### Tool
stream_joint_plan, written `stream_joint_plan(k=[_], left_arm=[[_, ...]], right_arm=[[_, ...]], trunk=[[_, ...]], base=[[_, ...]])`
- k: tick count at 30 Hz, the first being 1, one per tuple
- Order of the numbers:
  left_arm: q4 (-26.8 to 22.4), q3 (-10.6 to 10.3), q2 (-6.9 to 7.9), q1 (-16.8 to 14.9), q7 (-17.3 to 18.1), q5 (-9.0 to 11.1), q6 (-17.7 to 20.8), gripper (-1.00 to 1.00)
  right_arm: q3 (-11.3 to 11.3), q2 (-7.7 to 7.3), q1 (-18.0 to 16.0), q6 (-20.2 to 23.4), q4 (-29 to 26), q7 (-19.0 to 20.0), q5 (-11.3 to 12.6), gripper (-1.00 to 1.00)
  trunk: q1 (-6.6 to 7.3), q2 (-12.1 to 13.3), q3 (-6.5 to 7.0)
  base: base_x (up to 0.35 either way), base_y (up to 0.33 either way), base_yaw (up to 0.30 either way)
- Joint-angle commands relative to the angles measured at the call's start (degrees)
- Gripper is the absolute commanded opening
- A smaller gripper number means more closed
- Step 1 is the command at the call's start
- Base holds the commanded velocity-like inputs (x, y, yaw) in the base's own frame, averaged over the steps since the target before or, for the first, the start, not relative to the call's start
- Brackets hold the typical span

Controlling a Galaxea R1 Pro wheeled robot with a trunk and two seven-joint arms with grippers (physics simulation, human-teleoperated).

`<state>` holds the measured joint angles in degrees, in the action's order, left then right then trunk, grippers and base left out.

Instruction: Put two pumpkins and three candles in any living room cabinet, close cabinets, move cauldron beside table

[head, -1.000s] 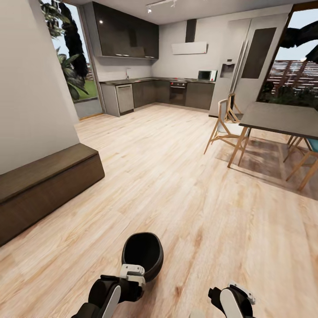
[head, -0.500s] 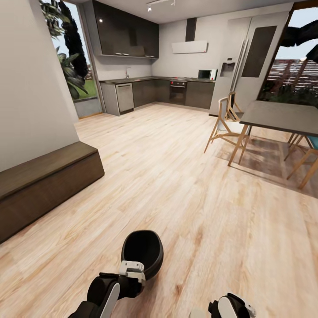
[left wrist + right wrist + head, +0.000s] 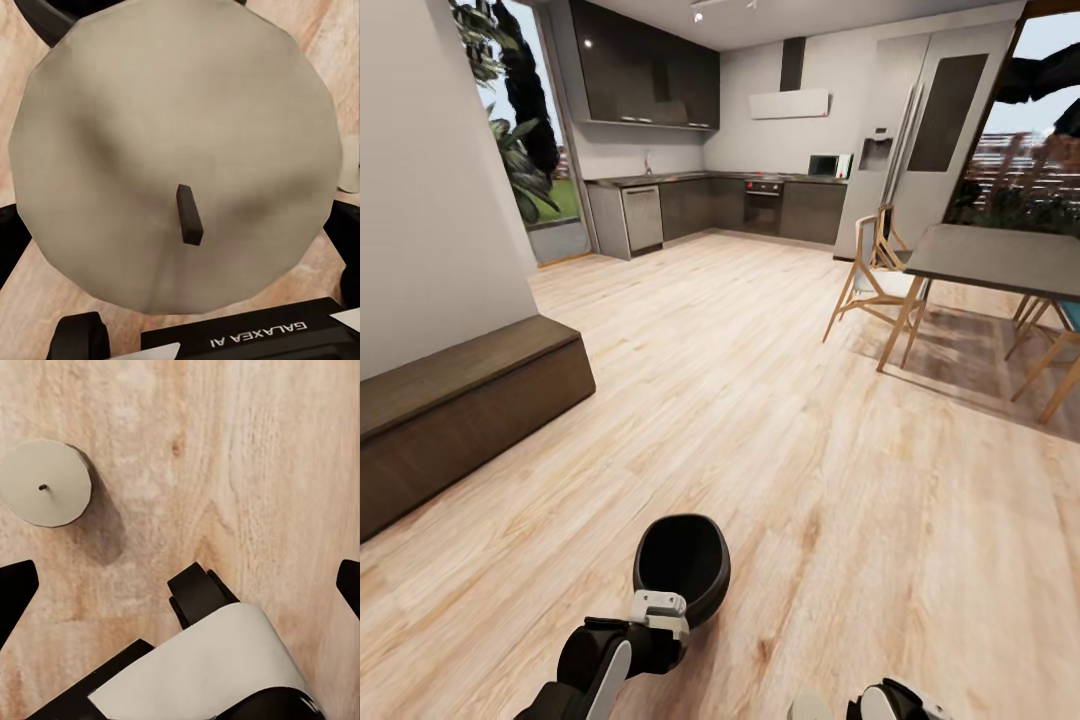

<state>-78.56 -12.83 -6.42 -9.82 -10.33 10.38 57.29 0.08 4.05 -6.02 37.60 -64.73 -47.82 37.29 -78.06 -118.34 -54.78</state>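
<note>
left gripper (image 3: 660, 610) at the cauldron (image 3: 682, 562) rim – jaw state unclear; cabinet (image 3: 460, 420) well left of cauldron; right gripper (image 3: 180, 577) jaws apart, candle (image 3: 46, 483) on floor (image 3: 780, 440) nearby.

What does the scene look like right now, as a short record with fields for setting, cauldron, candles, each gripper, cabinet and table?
setting: open room with wood floor, kitchen at the far end
cauldron: black cauldron upright on the floor, mouth up, just ahead of the left arm
candles: one candle close under the left wrist camera, wick up; another candle upright on the floor in the right wrist view
left gripper: cannot tell
right gripper: open, empty
cabinet: low dark-brown cabinet along the left wall, closed
table: grey dining table with chairs, far right
</note>
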Motion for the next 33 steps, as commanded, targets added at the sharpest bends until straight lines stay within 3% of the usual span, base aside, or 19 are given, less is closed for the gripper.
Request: stream_joint_plan(k=[1, 4, 20, 23, 33], left_arm=[[-0.04, -0.06, 0.0, -0.03, -0.57, 0.59, 0.19, -1.0], [-0.02, 0.1, 0.07, -0.05, -0.57, 0.48, 0.19, -1.0], [-0.51, 0.38, 0.17, -0.06, -0.57, 0.49, 0.21, -1.0], [-1.15, 1.38, 0.21, -0.05, -0.57, 0.57, 0.66, -1.0], [-1.42, 2.44, 0.16, -0.04, -0.57, 0.69, 1.59, -1.0]], right_arm=[[-0.01, -0.03, -0.04, 0.16, 0.07, 0.16, 0.35, 1.0], [-0.09, 0.03, -0.08, 0.22, 0.21, 2.18, 0.34, 1.0], [-0.33, -0.01, -0.13, -1.28, 0.09, 2.55, 0.24, 1.0], [-0.21, 0.04, -0.13, -2.56, -0.08, 2.55, 0.24, 1.0], [-0.17, 0.08, -0.13, -3.12, 0.04, 2.56, 0.24, 1.0]], trunk=[[-0.22, -0.44, -0.23], [-0.88, -1.64, -0.77], [-4.39, -8.06, -3.64], [-5.05, -9.26, -4.18], [-5.05, -9.26, -4.18]], base=[[0.0, 0.0, 0.0], [0.0, 0.0, 0.0], [0.0, 0.0, 0.0], [0.0, 0.0, 0.0], [0.0, 0.0, 0.0]])
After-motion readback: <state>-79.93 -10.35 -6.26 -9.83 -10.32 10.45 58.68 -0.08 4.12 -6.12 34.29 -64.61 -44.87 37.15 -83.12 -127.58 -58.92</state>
